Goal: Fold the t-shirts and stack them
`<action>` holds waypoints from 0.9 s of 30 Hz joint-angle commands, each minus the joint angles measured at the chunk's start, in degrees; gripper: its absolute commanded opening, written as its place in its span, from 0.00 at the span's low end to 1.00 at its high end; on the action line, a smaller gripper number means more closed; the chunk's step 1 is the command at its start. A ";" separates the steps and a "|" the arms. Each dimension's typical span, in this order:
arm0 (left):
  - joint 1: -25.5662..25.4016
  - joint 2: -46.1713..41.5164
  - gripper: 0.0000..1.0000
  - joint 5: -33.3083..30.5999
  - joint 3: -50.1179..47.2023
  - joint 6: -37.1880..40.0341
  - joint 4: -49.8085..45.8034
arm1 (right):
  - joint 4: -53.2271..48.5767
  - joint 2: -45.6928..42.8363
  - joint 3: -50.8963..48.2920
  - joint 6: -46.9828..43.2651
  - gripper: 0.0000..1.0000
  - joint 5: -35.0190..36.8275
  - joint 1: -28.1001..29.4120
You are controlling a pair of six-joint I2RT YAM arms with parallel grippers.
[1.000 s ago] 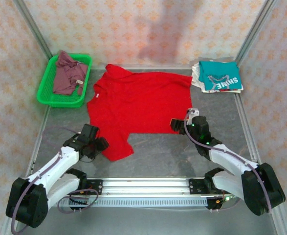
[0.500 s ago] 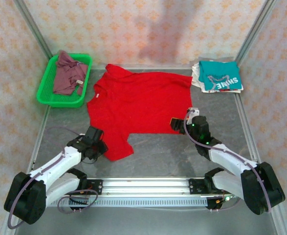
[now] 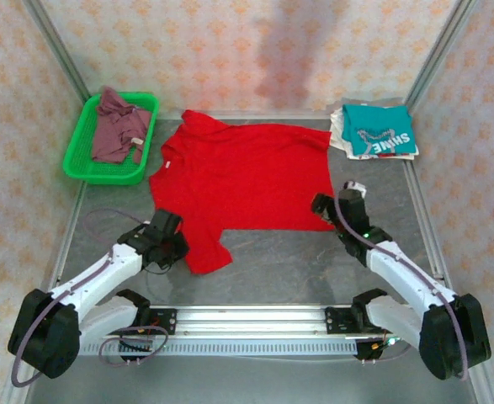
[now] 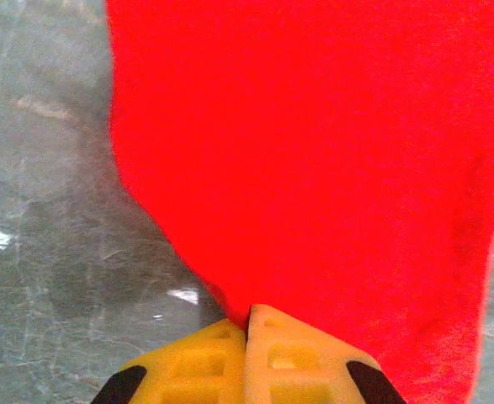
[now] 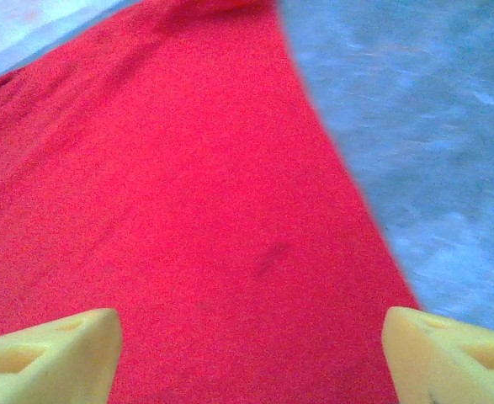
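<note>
1. Top external view: the plain bright red t-shirt (image 3: 242, 172) lies spread flat on the grey table (image 3: 272, 269), beyond my two arm bases. Its neck opening points left.
2. My left gripper (image 3: 179, 244) is at the shirt's near-left flap, a sleeve by its shape, and touches that flap's left edge.
3. Left wrist view: my left gripper (image 4: 247, 349) has its yellow pads pressed together with no gap between them. The red cloth (image 4: 314, 151) runs down to the line where they meet, so the edge is nipped there. Bare table lies to the left of it.
4. Top external view: my right gripper (image 3: 324, 204) is at the shirt's right-hand edge, near its near-right corner.
5. Right wrist view: my right gripper (image 5: 251, 362) stands wide apart and grips nothing. Red cloth (image 5: 162, 210) lies flat below, between the fingers. The shirt's edge runs diagonally, with bare table beyond it to the right.
6. A teal t-shirt (image 3: 379, 126) lies folded at the far right corner on top of a whitish t-shirt (image 3: 339, 128), well apart from both grippers.
7. A dusty mauve t-shirt (image 3: 116, 126) lies crumpled in the green plastic mesh basket (image 3: 103, 178) at the far left.
8. Writing: "SHINE" is printed in white on the teal shirt and reads upside down from this camera. A pale tag on the mauve shirt is too small to read.
</note>
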 commanded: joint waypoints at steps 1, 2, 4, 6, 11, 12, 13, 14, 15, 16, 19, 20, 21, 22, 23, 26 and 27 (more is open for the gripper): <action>-0.13 -1.07 0.00 -1.48 5.16 3.12 -6.17 | -14.70 0.70 2.49 6.03 0.79 -3.70 -6.49; -0.06 -1.21 0.00 -1.74 5.95 3.39 -6.92 | -15.94 1.63 3.06 5.77 0.78 -6.23 -7.77; 0.26 -1.30 0.00 -2.18 7.15 3.76 -8.07 | -19.22 4.85 4.91 4.85 0.77 -9.88 -9.68; 0.78 -0.97 0.00 -1.35 7.73 3.80 -8.26 | -21.81 8.55 6.43 4.39 0.75 -11.77 -10.48; 1.26 0.18 0.00 -0.52 11.29 4.61 -12.21 | -21.67 15.66 7.05 5.06 0.67 -15.71 -12.09; 1.37 0.25 0.00 -0.31 12.42 4.97 -13.61 | -20.86 16.59 7.05 5.22 0.66 -16.50 -12.22; 1.46 0.19 0.00 -0.19 13.56 5.47 -15.00 | -19.84 17.26 7.09 5.31 0.65 -17.21 -12.25; 1.45 0.04 0.00 -0.28 14.45 5.83 -16.15 | -19.44 18.04 7.28 5.63 0.64 -17.51 -12.23; 1.46 -0.18 0.00 -0.66 15.30 6.31 -17.39 | -18.95 18.83 7.48 5.88 0.62 -17.96 -12.23; 1.54 -0.48 0.00 -1.06 15.72 6.50 -18.51 | -17.99 19.52 7.36 6.11 0.60 -18.38 -12.30; 1.86 -1.25 0.00 -0.45 14.75 6.57 -19.27 | -15.71 20.67 6.92 6.93 0.54 -18.62 -12.23; 1.89 -1.38 0.00 -0.04 14.11 6.24 -19.23 | -15.31 20.96 6.87 7.08 0.52 -18.45 -12.30; 1.96 -1.52 0.00 0.73 13.26 5.74 -18.81 | -14.83 21.18 6.74 7.18 0.49 -18.23 -12.33; 1.98 -1.73 0.00 1.73 12.22 5.29 -18.05 | -14.05 21.28 6.46 7.15 0.47 -18.05 -12.31; 1.97 -1.90 0.00 2.44 11.34 4.85 -17.41 | -13.54 21.33 6.22 7.26 0.44 -17.69 -12.32; 1.95 -2.52 0.00 3.65 8.97 4.32 -16.82 | -12.03 21.56 5.77 6.94 0.36 -15.82 -12.34; 1.98 -2.75 0.00 3.58 8.63 4.49 -17.41 | -11.76 21.68 5.85 6.58 0.33 -15.30 -12.32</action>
